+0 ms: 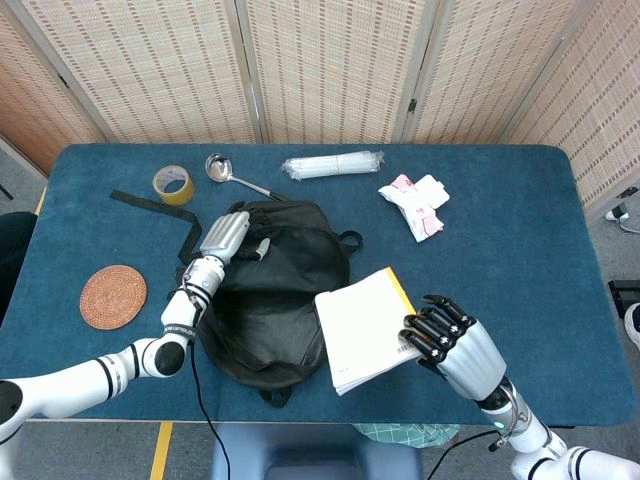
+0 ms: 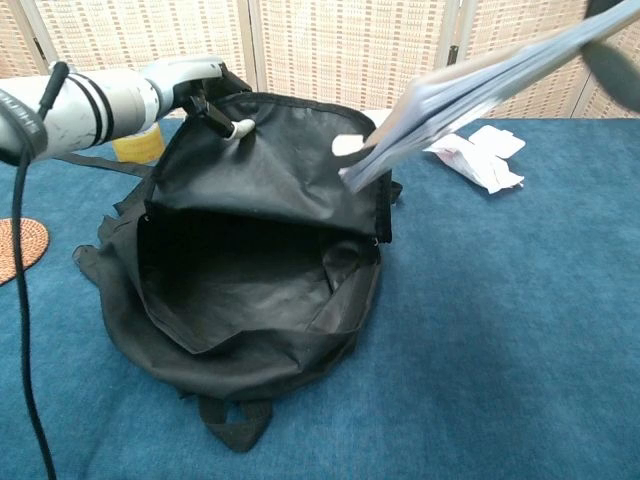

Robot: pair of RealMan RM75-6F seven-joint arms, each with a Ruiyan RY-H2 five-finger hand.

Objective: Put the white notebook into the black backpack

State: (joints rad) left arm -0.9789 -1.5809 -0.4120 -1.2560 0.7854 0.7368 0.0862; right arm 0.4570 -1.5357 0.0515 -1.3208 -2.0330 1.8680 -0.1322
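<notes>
Notebook (image 1: 362,328), white with a yellow edge, is held tilted in the right hand (image 1: 452,345), its far corner over the right rim of the black backpack (image 1: 262,320). Left hand (image 1: 226,236) grips the bag's upper flap, lifted, mouth gaping toward the table's (image 1: 520,250) near edge.

Your left hand (image 2: 185,78) holds the black backpack (image 2: 250,280) flap up; the white notebook (image 2: 470,90) tilts over its right edge.
</notes>
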